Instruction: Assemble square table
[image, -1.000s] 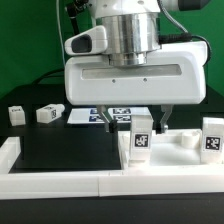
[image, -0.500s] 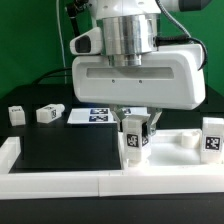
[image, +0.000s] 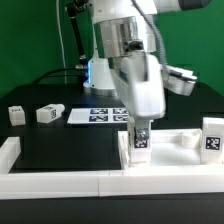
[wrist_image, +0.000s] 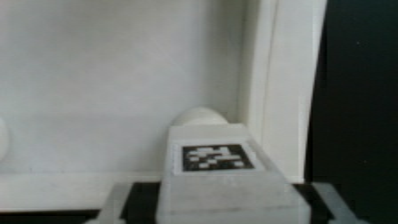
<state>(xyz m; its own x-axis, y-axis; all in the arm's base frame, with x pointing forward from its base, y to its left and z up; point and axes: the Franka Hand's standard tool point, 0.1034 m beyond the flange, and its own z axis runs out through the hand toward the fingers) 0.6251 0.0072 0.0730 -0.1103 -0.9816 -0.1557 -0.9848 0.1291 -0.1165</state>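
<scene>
Four legs show in the exterior view. One leg (image: 141, 142) stands upright at the corner of the top (image: 172, 162) on the exterior view's left. The gripper (image: 140, 129) is clenched on its upper part, one finger on each side. By judgement, this upright hold at the corner suits seating the leg into the top, and the high grip keeps the base free. The wrist view places the leg just inside the raised rim (wrist_image: 285, 70). A second leg (image: 212, 138) stands at the top's right end. A third leg (image: 15, 113) and a fourth leg (image: 48, 114) lie well apart to the left, near the marker board (image: 100, 116), presumably awaiting their turn.

Markings: the held leg bears a black-and-white tag (wrist_image: 217, 157). No brand or legible writing is visible.
</scene>
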